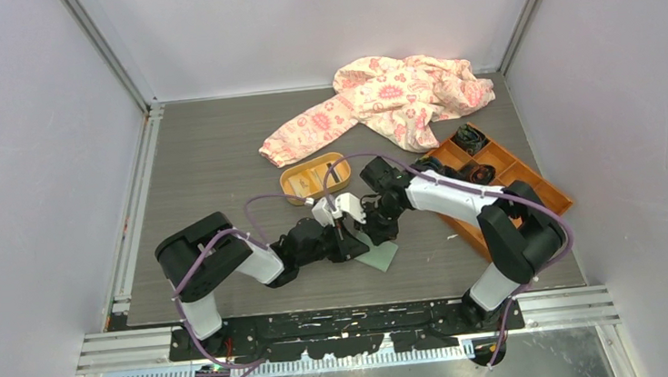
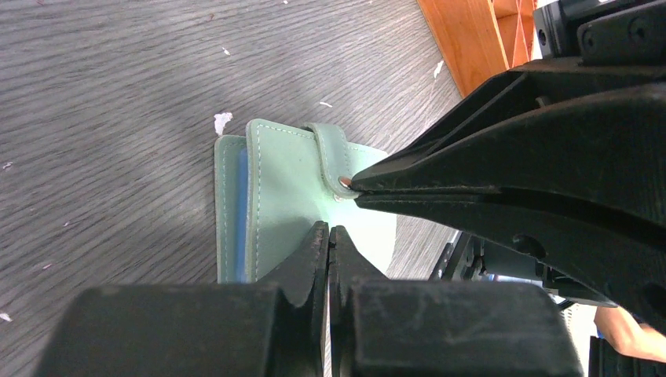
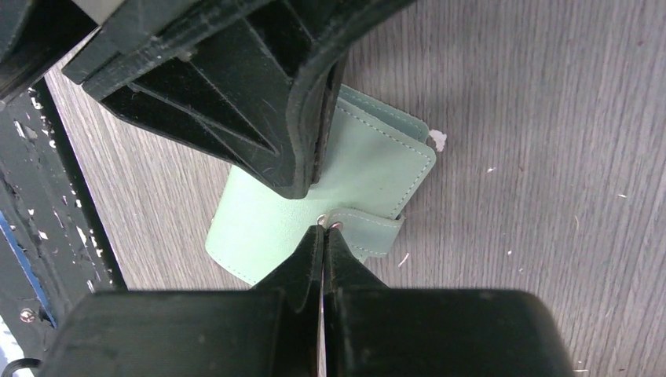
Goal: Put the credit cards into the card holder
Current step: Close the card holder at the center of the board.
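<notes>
1. While both arms meet over the middle of the table, I see the wallet lying flat and folded toward the near edge. Its tab is wrapped over one side.
2. Left gripper: fingers pressed together, tips down on the wallet's cover, near the tab.
3. Right gripper: fingers also together, tips touching the metal snap at the tab's end. I cannot tell whether they pinch the tab.
4. A blue strip shows between the wallet's leaves.
5. Behind the wallet, the oval tray holds pale shapes. I cannot tell from the overhead view whether they are cards.
6. The orange box sits to the right, and a pink-patterned cloth lies at the back.
</notes>
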Controlling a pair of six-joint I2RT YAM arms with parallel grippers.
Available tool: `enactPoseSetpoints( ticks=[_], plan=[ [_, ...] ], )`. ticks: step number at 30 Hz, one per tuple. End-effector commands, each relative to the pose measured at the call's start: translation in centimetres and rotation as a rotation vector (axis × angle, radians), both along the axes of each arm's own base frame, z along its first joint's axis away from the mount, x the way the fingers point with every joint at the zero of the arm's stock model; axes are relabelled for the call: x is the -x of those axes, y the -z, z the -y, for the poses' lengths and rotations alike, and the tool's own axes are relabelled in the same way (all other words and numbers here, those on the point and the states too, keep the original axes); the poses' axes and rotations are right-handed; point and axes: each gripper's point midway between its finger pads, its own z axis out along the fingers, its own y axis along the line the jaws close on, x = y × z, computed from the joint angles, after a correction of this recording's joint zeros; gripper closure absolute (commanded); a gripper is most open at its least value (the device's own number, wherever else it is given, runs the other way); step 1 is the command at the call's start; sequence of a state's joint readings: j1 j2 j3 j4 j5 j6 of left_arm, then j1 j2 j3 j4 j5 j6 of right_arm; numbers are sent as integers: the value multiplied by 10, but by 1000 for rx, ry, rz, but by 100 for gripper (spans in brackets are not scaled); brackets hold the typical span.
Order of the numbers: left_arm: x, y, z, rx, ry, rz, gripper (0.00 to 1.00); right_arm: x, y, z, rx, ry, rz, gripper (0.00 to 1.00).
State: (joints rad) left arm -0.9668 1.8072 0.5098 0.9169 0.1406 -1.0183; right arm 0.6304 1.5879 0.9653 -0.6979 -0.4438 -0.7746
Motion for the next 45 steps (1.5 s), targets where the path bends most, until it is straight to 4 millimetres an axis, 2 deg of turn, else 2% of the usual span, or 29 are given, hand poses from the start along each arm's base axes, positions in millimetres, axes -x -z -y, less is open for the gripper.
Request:
enactPoseSetpoints(
  ticks=[1,18,22,27,33,39,45],
  plan=[
    [0,-1,0,12,3,13,100,2,-3,-1,3,-41,23,99],
    [0,-3,-1,25,-7,19,100,25,15,6,121,-174,2,99],
    [-1,-8,-6,42,-29,33,95,28,21,8,149,-184,-12,99],
    [-2,-12,-16,43,-59,49,89,29,30,10,185,-183,-23,99],
    [-2,-12,-34,41,-91,56,88,32,39,18,240,-186,-45,99],
    [0,-11,-58,28,-127,61,88,45,50,27,311,-239,-77,99],
    [4,-17,-83,-20,-159,86,89,48,57,32,355,-245,-89,99]
  ],
)
